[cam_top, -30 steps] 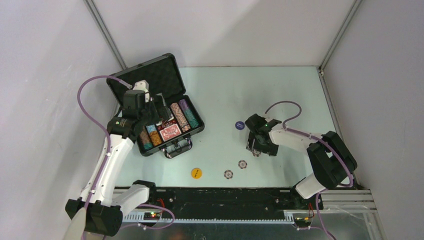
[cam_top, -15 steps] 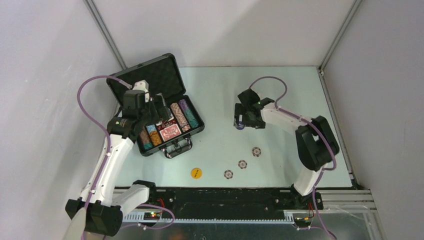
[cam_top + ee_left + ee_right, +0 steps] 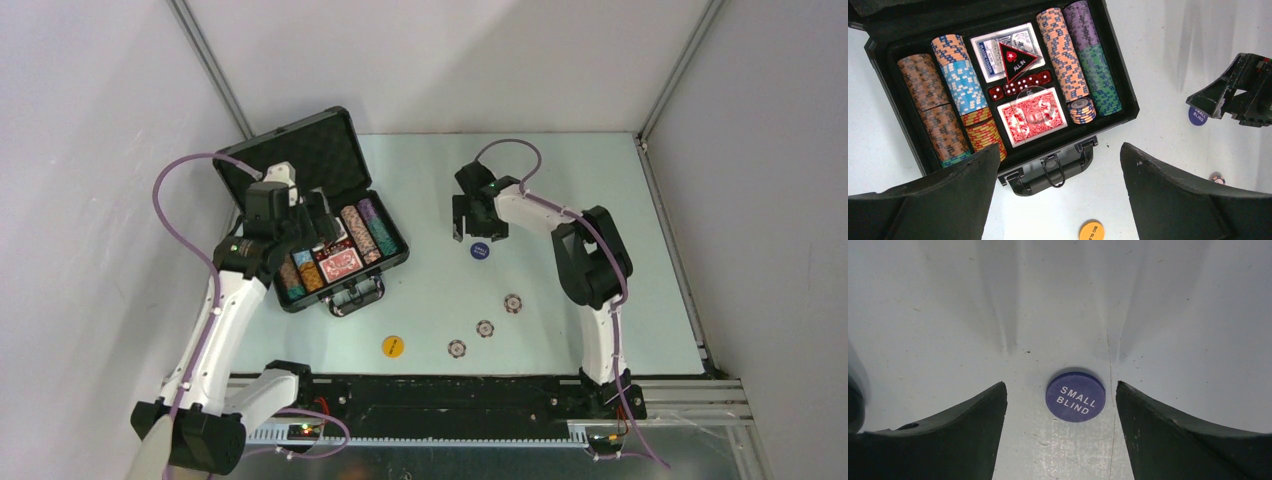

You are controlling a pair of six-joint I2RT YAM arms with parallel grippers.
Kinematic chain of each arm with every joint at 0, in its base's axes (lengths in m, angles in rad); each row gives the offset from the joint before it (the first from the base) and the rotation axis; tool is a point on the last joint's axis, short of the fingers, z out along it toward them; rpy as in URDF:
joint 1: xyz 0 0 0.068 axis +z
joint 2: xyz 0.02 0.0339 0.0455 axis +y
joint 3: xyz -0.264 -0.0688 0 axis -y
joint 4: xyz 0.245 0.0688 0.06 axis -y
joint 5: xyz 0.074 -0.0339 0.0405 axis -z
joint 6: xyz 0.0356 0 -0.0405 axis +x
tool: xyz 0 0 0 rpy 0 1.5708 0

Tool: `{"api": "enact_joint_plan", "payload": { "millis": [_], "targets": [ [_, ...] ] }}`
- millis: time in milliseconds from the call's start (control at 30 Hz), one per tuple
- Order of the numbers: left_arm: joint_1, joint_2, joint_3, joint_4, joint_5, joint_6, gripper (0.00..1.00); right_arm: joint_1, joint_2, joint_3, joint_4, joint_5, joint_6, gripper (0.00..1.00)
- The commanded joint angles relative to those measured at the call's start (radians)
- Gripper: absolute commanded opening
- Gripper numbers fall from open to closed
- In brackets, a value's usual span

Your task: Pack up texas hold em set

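Your right end effector (image 3: pixel 476 227) was wide open and held nothing. The blue disc (image 3: pixel 1075 396) lay flat on the tabletop (image 3: pixel 1173 315) between its fingers. It looked thin, hard, light and slippery, so pinching its edges seemed best.

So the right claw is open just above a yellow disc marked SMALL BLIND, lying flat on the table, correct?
No: the disc is blue, not yellow, as the right wrist view shows. The rest holds: the right gripper is open just above it.

Matt black briefcase (image 3: pixel 320 150), glossy wrapped red deck (image 3: pixel 1040 122), smooth blue plastic disc (image 3: pixel 1075 396), scuffed pale tabletop (image 3: pixel 1168 300)
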Motion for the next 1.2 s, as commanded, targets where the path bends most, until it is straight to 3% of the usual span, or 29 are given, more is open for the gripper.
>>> {"api": "enact_joint_plan", "payload": {
  "millis": [0, 500, 767, 800, 867, 1100, 1167],
  "targets": [
    [0.008, -0.044, -0.028, 0.026, 0.003, 0.001, 0.94, 0.001, 0.025, 0.031, -0.047, 0.018, -0.015, 0.8],
    [-0.015, -0.147, -0.137, 0.204, 0.137, -0.199, 0.93, -0.036, 0.013, -0.109, 0.029, -0.038, 0.014, 0.76],
    [-0.072, -0.198, -0.246, 0.372, 0.146, -0.354, 0.93, -0.029, 0.02, -0.116, 0.024, -0.016, 0.002, 0.62],
    [-0.073, -0.299, -0.252, 0.384, 0.15, -0.362, 0.94, -0.027, 0.02, -0.116, 0.017, -0.008, 0.001, 0.61],
    [-0.076, -0.208, -0.277, 0.417, 0.165, -0.372, 0.96, -0.017, 0.02, -0.116, 0.008, 0.003, -0.004, 0.6],
    [-0.075, -0.186, -0.307, 0.448, 0.171, -0.4, 1.0, 0.009, 0.021, -0.125, -0.006, 0.014, -0.002, 0.57],
    [-0.075, -0.179, -0.31, 0.452, 0.177, -0.403, 1.0, 0.01, 0.014, -0.138, -0.003, 0.016, 0.007, 0.6]
  ]
}}
